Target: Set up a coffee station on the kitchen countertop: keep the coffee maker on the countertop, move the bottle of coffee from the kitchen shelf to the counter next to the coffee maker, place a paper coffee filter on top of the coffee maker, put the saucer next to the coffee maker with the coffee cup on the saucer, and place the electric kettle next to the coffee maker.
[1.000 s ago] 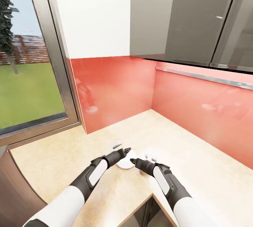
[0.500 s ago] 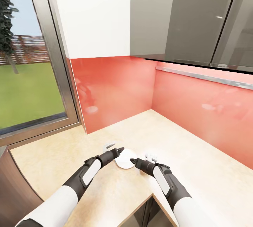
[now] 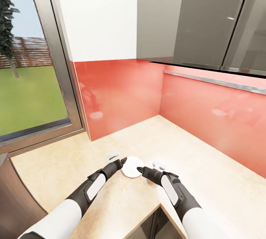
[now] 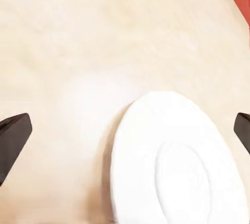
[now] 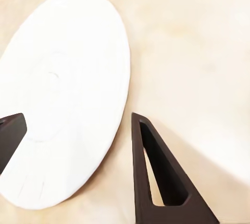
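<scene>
White porcelain sits between your two hands: the saucer (image 3: 132,166) lies flat on the countertop (image 3: 207,172), low and centre in the head view. Your right hand (image 3: 139,170) is at its right edge, and in the right wrist view its fingers (image 5: 156,177) stand apart, spread across the saucer's rim with nothing pinched. Your left hand (image 3: 123,159) is just beside the saucer's left edge; the left wrist view shows its fingers (image 4: 13,135) wide apart with the saucer (image 4: 177,161) ahead of them.

The risk, as I judge it, is the flat plate. If you close the right hand on that thin rim at a shallow angle, the fingers could skid off or push the saucer across the countertop. It also lies near the countertop's front corner, so a shove towards you might send it over the edge.

Small white pieces (image 3: 159,165) lie just right of your right hand, and another (image 3: 112,155) left of the left hand; I cannot tell what they are.

Compared with a second ago, your left hand has pulled back off the saucer to the left, uncovering it. The right hand has stayed put.
</scene>
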### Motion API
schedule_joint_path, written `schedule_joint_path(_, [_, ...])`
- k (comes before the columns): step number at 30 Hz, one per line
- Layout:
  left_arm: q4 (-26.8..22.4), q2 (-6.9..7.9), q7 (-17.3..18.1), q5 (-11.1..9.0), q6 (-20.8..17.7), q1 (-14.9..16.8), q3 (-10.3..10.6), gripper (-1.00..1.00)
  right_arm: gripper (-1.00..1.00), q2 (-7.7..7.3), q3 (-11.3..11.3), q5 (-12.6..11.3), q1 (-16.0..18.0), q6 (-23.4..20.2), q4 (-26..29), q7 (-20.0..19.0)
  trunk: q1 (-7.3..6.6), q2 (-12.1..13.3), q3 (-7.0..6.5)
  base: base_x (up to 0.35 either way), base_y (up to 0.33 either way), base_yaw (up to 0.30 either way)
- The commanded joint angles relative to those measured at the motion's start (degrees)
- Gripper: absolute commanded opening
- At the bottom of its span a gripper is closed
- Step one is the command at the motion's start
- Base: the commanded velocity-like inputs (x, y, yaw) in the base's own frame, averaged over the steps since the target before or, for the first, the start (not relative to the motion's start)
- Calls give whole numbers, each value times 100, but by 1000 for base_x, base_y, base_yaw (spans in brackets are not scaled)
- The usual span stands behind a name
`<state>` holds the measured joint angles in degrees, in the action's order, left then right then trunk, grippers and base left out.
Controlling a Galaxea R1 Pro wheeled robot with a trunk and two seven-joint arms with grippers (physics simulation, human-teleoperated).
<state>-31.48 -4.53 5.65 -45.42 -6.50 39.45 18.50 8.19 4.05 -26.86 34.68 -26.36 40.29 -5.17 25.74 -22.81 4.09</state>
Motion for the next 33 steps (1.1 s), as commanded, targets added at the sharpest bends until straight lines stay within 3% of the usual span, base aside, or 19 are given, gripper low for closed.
schedule_joint_path(1, [44, -3, -10, -68, -31, -2, 12, 100, 100, -1, -1, 6, 4, -27, 3, -1, 4, -11, 15, 0, 0, 0])
schedule_joint_path(9, [195, -49, 5, -162, 23, -17, 13, 100, 100, 6, -1, 6, 4, -27, -2, -1, 4, -11, 15, 0, 0, 0])
schedule_joint_path(25, [368, -339, 51, -177, 27, -50, 17, 100, 100, 24, 6, 6, 4, -27, -84, -1, 4, -11, 15, 0, 0, 0])
schedule_joint_path(33, [362, -377, 87, -185, 18, -110, 31, 100, 100, 25, 8, 6, 4, -27, -107, -1, 4, -11, 15, 0, 0, 0])
